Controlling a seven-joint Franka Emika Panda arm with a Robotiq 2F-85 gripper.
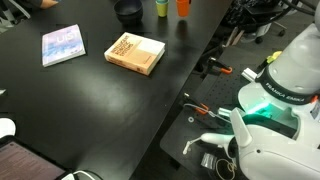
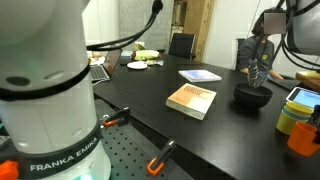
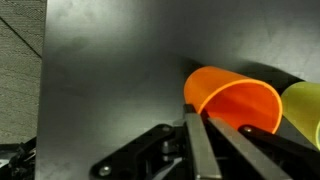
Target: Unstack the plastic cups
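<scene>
Okay, so on the wrist view the gripper (image 3: 197, 116) has its fingers (image 3: 190, 135) drawn close, with only a thin gap between them. The orange cup (image 3: 228, 92) has its rim right at the fingertips, and I can't tell if they're actually pinching it or just touching. The yellow-green cup (image 3: 304, 105) is just right of the fingers, beside the orange one, on the black table (image 3: 110, 70). In an exterior view a blue cup (image 2: 301, 97) seems to sit in the yellow-green one.
</scene>
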